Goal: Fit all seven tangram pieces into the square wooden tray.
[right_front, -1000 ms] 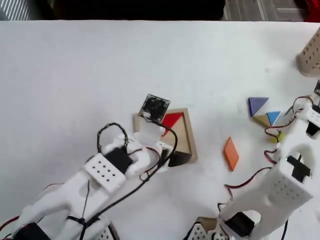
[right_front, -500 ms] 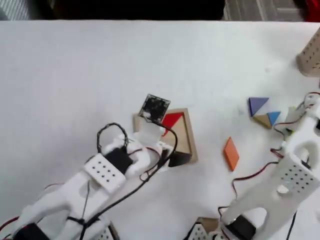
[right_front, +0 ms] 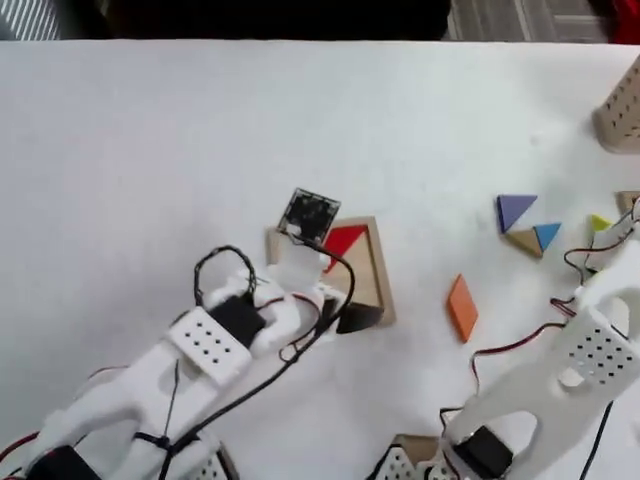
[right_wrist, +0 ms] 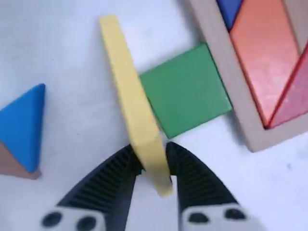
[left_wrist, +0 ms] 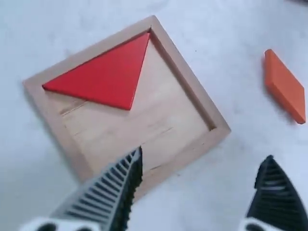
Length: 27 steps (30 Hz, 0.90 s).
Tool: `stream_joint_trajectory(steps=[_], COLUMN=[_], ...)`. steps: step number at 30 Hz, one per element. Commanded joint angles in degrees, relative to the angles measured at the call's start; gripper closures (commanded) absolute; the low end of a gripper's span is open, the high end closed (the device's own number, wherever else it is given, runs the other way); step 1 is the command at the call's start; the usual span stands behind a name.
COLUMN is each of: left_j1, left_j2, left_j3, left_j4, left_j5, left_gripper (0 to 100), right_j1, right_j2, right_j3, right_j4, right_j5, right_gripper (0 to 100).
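Note:
The square wooden tray (right_front: 372, 290) (left_wrist: 186, 85) lies mid-table with a red triangle (right_front: 345, 240) (left_wrist: 108, 72) in its far half. My left gripper (left_wrist: 202, 156) hovers open over the tray's near corner, holding nothing. An orange parallelogram (right_front: 461, 307) (left_wrist: 285, 85) lies to the right of the tray. My right gripper (right_wrist: 153, 156) is shut on a yellow piece (right_wrist: 130, 91) (right_front: 600, 223) held on edge at the far right. Beside it lie a green square (right_wrist: 185, 96), a blue triangle (right_wrist: 24, 125) (right_front: 547, 234), a tan triangle (right_front: 524, 241) and a purple triangle (right_front: 515, 210).
A second wooden tray (right_wrist: 226, 72) filled with coloured pieces lies close beside the green square. Perforated tan blocks stand at the back right (right_front: 620, 110) and at the front edge (right_front: 410, 460). The white table (right_front: 150, 130) stretches wide on the left and at the back.
The right arm has carried the yellow piece to the right and farther back, past the blue and tan triangles. The left arm has kept still over the tray.

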Motion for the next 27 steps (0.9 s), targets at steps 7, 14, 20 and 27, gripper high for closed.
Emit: stream_joint_trajectory(steps=[7, 14, 20, 27], left_j1=[0.48, -3.47, -7.87, -12.79], left_j2=[-1.98, -2.24, -2.24, -2.24], left_j3=[-0.26, -1.05, -2.29, -5.45], left_j4=[-1.23, -1.23, -0.88, 3.43], left_j5=[-0.53, -0.26, -0.18, -0.18], left_gripper=[63, 63, 63, 63], right_j1=[0.22, -0.4, -3.47, -14.37], right_j2=[-8.84, -19.38, -29.58, -50.59], right_j3=[1.49, 1.58, 4.31, 24.18], right_j4=[12.62, 20.53, 24.22, 22.55], right_j5=[5.45, 5.36, 1.58, -3.87], right_gripper=[98.1, 98.1, 98.1, 98.1])
